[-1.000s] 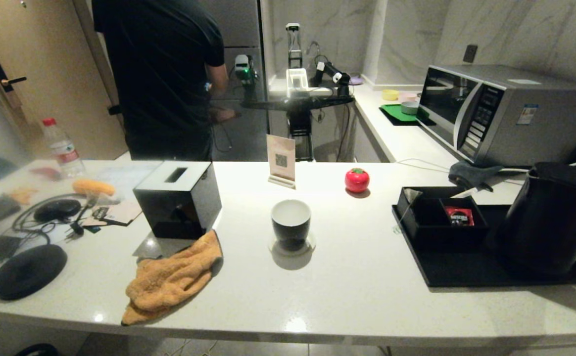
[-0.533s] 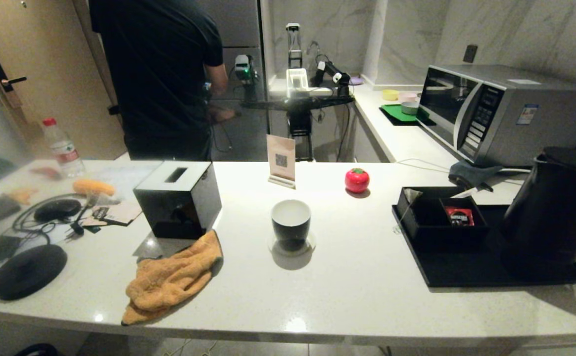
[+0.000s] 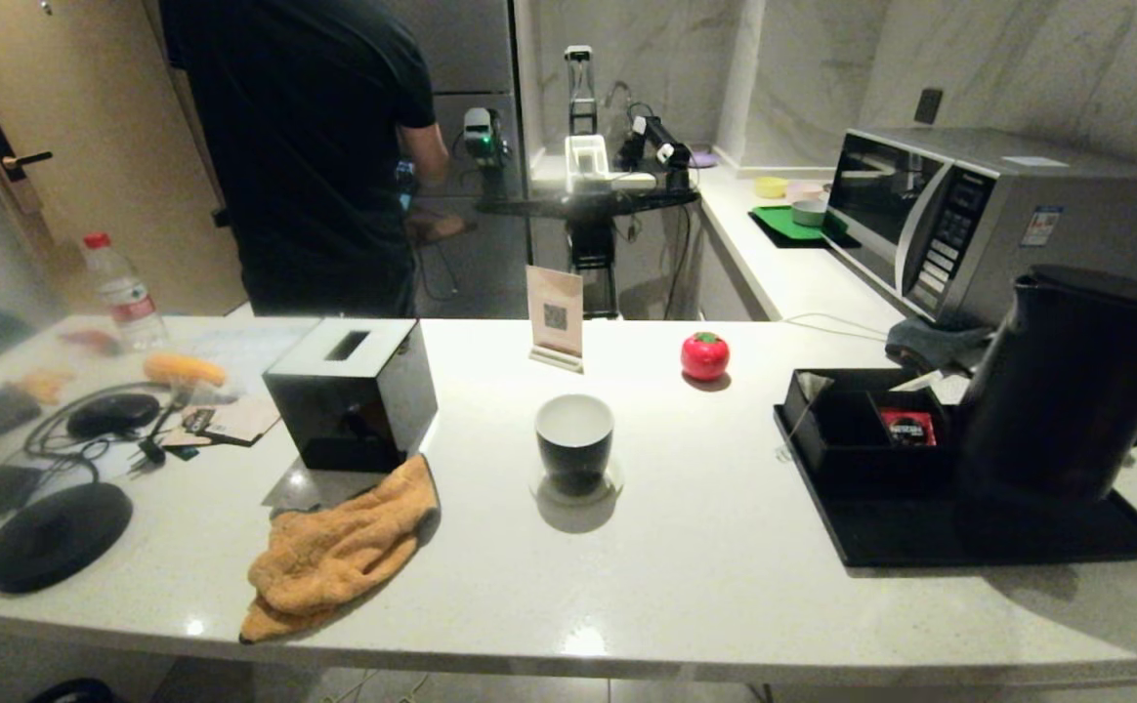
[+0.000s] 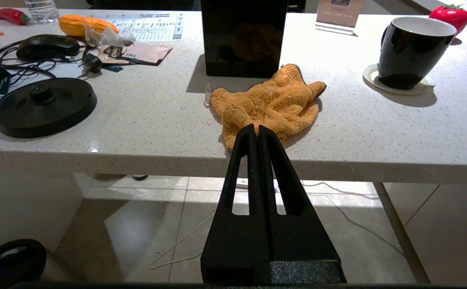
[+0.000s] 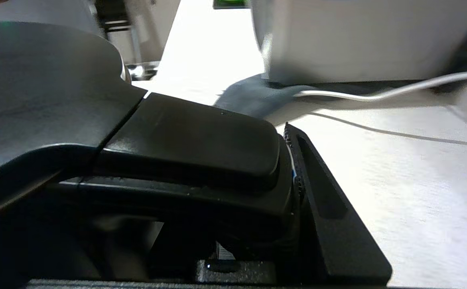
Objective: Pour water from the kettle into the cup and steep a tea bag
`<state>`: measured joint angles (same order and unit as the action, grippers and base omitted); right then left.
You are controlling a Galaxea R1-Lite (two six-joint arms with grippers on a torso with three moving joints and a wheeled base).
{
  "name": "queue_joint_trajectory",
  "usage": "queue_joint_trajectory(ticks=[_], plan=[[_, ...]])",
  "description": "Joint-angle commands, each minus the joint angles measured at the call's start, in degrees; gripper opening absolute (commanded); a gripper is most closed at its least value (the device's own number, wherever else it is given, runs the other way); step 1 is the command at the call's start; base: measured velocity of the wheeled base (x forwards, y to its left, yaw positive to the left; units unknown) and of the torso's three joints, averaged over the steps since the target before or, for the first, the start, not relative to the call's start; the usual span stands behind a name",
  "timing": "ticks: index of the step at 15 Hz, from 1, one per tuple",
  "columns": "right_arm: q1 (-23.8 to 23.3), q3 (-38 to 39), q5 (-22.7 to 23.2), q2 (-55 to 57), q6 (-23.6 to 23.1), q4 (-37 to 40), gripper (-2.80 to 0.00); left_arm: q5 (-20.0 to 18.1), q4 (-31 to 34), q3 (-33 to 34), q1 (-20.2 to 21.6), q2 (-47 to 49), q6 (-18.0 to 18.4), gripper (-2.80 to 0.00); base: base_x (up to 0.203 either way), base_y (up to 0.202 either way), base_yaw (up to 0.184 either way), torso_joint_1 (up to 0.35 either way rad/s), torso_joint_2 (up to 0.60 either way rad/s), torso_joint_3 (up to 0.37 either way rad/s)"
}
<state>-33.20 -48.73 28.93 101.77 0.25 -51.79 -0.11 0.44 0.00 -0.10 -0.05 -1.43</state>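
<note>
While right pincer point(image 5: 297, 188) clamps kettle point(image 3: 1067, 386) handle, left pincer point(image 4: 256, 132) closed.

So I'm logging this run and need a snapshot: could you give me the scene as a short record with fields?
kettle: held above the black tray, upright
right gripper: shut on the kettle's handle
left gripper: shut, empty, in front of the counter edge
cup: upright on a coaster, mid-counter, looks empty
orange cloth: crumpled, beside the cup toward the robot's left

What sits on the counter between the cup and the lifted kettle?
In the head view: bare counter, then the black tray's compartment box; beyond it, the kettle.
</note>
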Motion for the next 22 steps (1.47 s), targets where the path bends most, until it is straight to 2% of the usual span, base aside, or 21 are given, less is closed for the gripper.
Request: queue_joint_trajectory(ticks=[1, 6, 9, 12, 14, 20, 22], plan=[[3.5, 0.1, -0.9, -3.6, 0.0, 1.2, -2.80, 0.0, 0.0, 0.0, 0.0, 0.0, -0.1, -2.80, 0.000, 0.000, 0.000, 0.000, 0.00, 0.000], [10.1, 0.9, -2.5, -7.2, 0.0, 2.4, -2.80, 0.0, 0.0, 0.0, 0.0, 0.0, -0.1, -2.80, 0.000, 0.000, 0.000, 0.000, 0.00, 0.000], [15.4, 1.5, -9.1, -8.8, 0.1, 3.5, -2.80, 0.0, 0.0, 0.0, 0.0, 0.0, -0.1, -2.80, 0.000, 0.000, 0.000, 0.000, 0.00, 0.000], [19.5, 2.4, -12.4, -9.8, 0.0, 3.7, -2.80, 0.0, 0.0, 0.0, 0.0, 0.0, 0.0, -2.80, 0.000, 0.000, 0.000, 0.000, 0.00, 0.000], [22.7, 2.6, -17.4, -10.3, 0.0, 4.9, -2.80, 0.0, 0.0, 0.0, 0.0, 0.0, -0.1, -2.80, 0.000, 0.000, 0.000, 0.000, 0.00, 0.000], [28.3, 3.5, -26.9, -11.0, -0.5, 5.3, -2.80, 0.0, 0.0, 0.0, 0.0, 0.0, 0.0, -2.80, 0.000, 0.000, 0.000, 0.000, 0.00, 0.000], [30.3, 3.5, -30.5, -10.9, -2.2, 5.8, -2.80, 0.0, 0.0, 0.0, 0.0, 0.0, 0.0, -2.80, 0.000, 0.000, 0.000, 0.000, 0.00, 0.000]])
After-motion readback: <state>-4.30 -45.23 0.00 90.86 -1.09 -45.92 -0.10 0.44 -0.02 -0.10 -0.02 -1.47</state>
